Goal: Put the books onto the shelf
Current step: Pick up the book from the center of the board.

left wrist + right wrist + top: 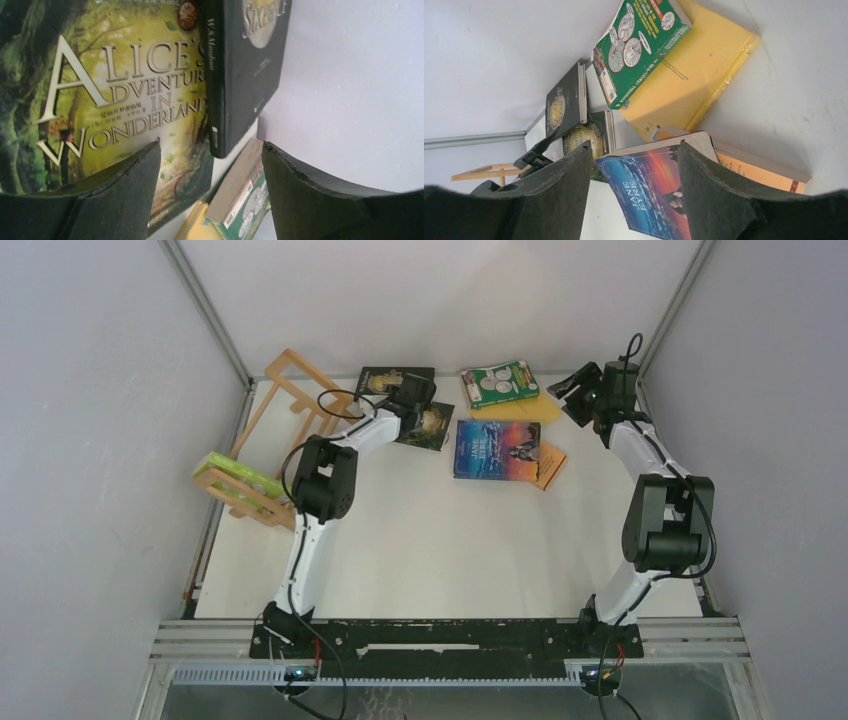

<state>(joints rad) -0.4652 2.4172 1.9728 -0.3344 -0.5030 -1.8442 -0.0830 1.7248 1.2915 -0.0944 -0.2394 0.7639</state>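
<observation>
1. The lime-green book (236, 471) is resting in the near end of the shelf (297, 373), at the left edge of the desk (420, 550).
2. The blue book (497, 448) is lying flat, overlapping an orange book (550, 466).
3. The left jaws are hovering wide and empty over two black books (428, 426).
4. The right jaws are partly open, gripping nothing, beside the green book (500, 384), which is lying on a yellow book (545, 410).

I see the wood shelf (243, 497) at left holding the lime-green book (238, 472), the rest lying flat far-side: black Sixpence book (375, 376) over black Alice book (430, 428), green book (500, 383) on yellow book (545, 410), blue book (497, 448) overlapping orange book (551, 468).
</observation>
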